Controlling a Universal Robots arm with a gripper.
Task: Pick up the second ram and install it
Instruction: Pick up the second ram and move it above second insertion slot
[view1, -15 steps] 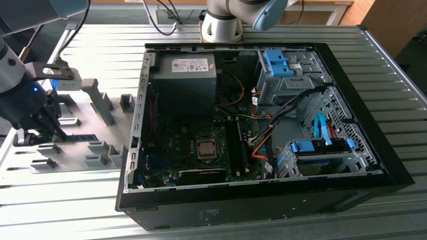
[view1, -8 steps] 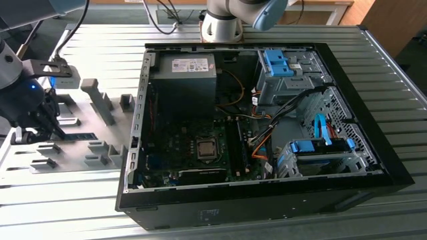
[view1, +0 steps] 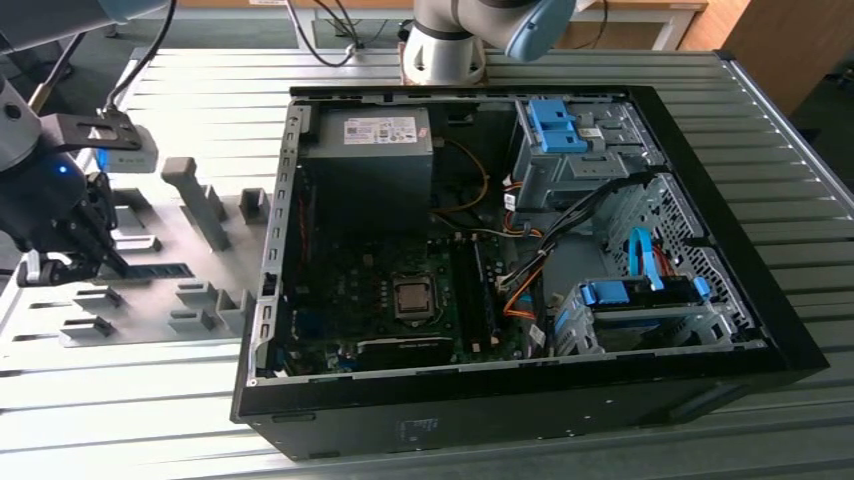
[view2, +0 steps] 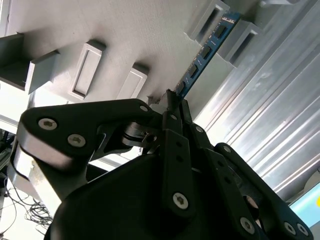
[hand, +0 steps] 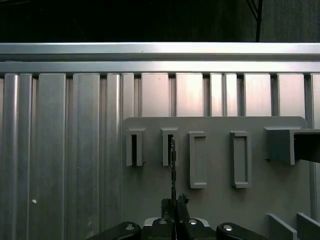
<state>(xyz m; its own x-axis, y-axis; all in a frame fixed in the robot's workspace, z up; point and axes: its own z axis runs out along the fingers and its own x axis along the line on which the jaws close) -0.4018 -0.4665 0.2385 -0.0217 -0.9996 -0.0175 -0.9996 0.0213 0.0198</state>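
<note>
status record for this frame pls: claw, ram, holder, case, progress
claw: shut on the second ram's near end, over the holder at the exterior view's left
second ram: blue board, standing on edge, far end between the holder's raised blocks
holder: grey slotted plate on the ribbed metal table, beside the case
case: open, on its side, motherboard exposed
progress: ram gripped at the holder, apart from the case; not yet installed

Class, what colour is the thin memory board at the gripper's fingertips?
Blue with dark chips; the second ram shows best in the second wrist view.
</note>
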